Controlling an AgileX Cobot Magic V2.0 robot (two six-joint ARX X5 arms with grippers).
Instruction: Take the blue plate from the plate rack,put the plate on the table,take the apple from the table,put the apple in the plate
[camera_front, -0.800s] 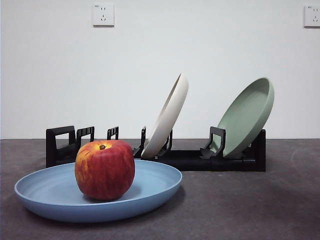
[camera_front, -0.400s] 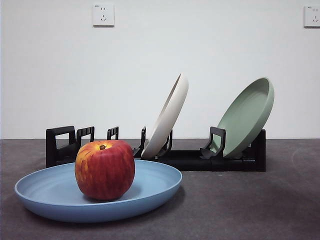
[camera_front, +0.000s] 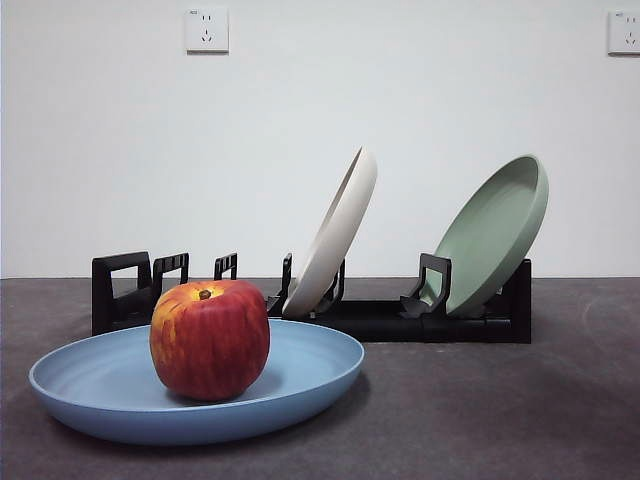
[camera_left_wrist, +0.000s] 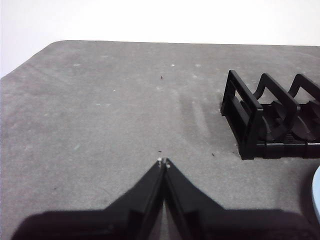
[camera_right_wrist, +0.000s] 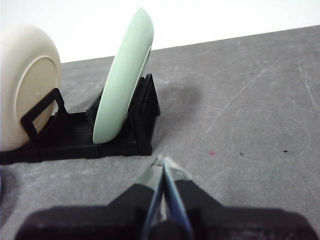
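**Task looks complete: apple on plate**

The apple (camera_front: 209, 338) sits upright in the blue plate (camera_front: 110, 385), which lies flat on the table (camera_front: 500, 410) in front of the plate rack (camera_front: 120, 290). The cream plate (camera_front: 335, 235) and sage-green plate (camera_front: 495, 235) lean in their slots. Left gripper (camera_left_wrist: 163, 162) and right gripper (camera_right_wrist: 162, 162) hover over bare table, jaws closed and empty. Judgement: nothing left to do.

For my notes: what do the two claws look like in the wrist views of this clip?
Both are matte black. The left claw has two wedge-shaped jaws tapering to a point with small pale specks at the tips. The right claw has the same shape, with greyish-blue inner pads. No cables or markings visible.
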